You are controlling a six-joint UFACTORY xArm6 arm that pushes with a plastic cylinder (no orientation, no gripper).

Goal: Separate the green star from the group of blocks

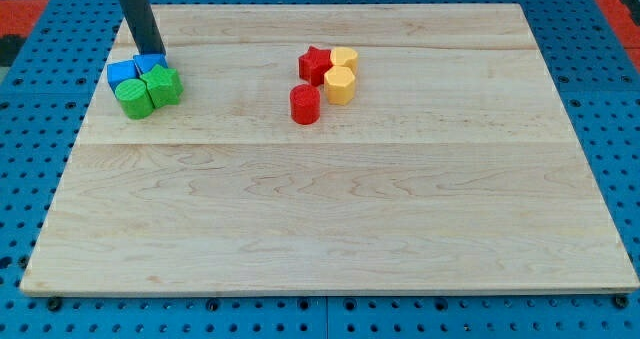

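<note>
The near half of the bench (330, 229) is lying bare wood. Farther in, toward the middle, a red cylinder (305, 105) is sitting just apart from a red star (315, 65) and two yellow blocks, a yellow block at the far right (345, 58) and a yellow block nearer (340, 84), which are touching one another; I am leaving these alone.

At the far left sits the group that matters. A green cylinder (132, 97) is sitting nearest, and the green star (163, 85) is pressing against its right side. Behind them, a blue block on the left (121, 73) and a blue block just behind the star (150, 62) are packed in tight; I cannot make out their shapes.

My tool is a plain rod, with nothing to open or close and nothing held. My tip (152, 54) is resting at the far edge of the group, touching or just beside the rear blue block, so the star is lying just nearer than the tip.

To do this well, I am judging that pushing straight toward me would drag the blue block along. I would rather work the tip into the seam between star and cylinder, on the star's left, then slide it rightward into open wood, keeping the push through the star's middle so that it is not spinning off.
</note>
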